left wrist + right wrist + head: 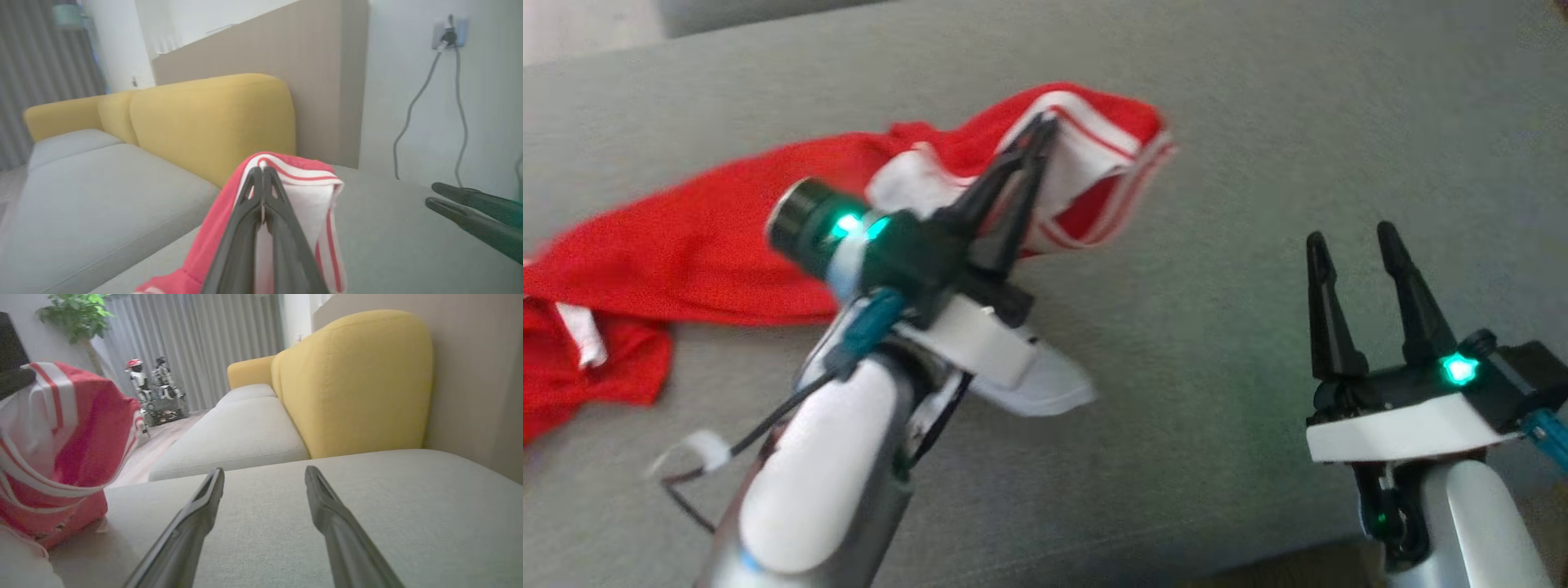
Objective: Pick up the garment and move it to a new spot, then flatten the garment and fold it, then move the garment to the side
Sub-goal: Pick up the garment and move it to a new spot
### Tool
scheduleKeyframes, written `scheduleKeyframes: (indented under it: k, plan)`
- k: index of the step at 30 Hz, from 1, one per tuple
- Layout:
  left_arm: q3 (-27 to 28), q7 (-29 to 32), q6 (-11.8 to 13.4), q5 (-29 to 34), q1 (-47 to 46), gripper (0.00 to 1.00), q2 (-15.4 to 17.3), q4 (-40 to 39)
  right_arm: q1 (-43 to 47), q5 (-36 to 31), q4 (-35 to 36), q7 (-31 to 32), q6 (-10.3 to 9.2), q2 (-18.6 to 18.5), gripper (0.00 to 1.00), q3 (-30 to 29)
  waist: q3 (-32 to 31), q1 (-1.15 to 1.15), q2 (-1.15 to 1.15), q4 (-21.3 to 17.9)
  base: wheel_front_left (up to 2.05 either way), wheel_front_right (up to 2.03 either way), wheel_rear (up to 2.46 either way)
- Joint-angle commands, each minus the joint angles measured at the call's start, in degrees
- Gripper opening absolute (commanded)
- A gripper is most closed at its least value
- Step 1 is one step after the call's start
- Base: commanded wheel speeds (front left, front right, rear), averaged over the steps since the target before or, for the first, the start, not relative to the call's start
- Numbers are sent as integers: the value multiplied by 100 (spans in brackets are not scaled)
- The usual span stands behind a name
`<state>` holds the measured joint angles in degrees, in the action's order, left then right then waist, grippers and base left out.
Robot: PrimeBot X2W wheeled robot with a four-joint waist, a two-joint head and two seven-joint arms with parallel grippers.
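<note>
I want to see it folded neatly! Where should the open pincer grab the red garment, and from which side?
Probably the striped white hem just right of the left pincer, approached from the robot's right. That edge of the garment is lifted off the cushion and faces the open right pincer; the rest lies crumpled on it.

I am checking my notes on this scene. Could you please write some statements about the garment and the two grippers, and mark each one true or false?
1. The left gripper is shut on the garment. True.
2. The right gripper holds the garment too. False: it is open and empty, over the grey cushion, apart from the cloth.
3. The garment is blue. False: it is red with white stripes.
4. A yellow backrest rises beyond the grey cushion. True.
</note>
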<state>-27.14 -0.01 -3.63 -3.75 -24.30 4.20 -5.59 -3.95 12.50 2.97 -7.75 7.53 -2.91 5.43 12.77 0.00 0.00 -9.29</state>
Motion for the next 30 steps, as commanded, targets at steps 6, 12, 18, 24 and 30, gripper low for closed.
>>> scheduleKeyframes:
  k: [6, 12, 18, 24, 30]
  plan:
    - [-424, 63, -125, -71, -1042, 0, -104, 487, -350, 296, 79, -298, -4, 1, 100, 279, 887, 0, 0, -1098, 0, 0, 0]
    - [-813, 256, -167, -280, -1563, 0, -126, 1730, -535, 562, -160, -515, -4, 2, 100, 467, 1296, 0, 0, -1487, 0, 0, 0]
    - [-921, 378, -137, -456, -1856, 0, -130, 3165, -718, 696, -386, -643, -4, 2, 100, 645, 1449, 0, 0, -1642, 0, 0, 0]
    - [-1188, 272, -85, -843, -2051, 49, -131, 3681, -793, 689, -544, -692, -4, 2, 100, 645, 1367, 0, 0, -1504, 0, 0, 0]
    - [-1467, -258, 230, -1227, -2020, 100, -132, 3571, -792, 505, -607, -702, -4, 2, 100, 547, 1072, 0, 0, -1134, 0, 0, 0]
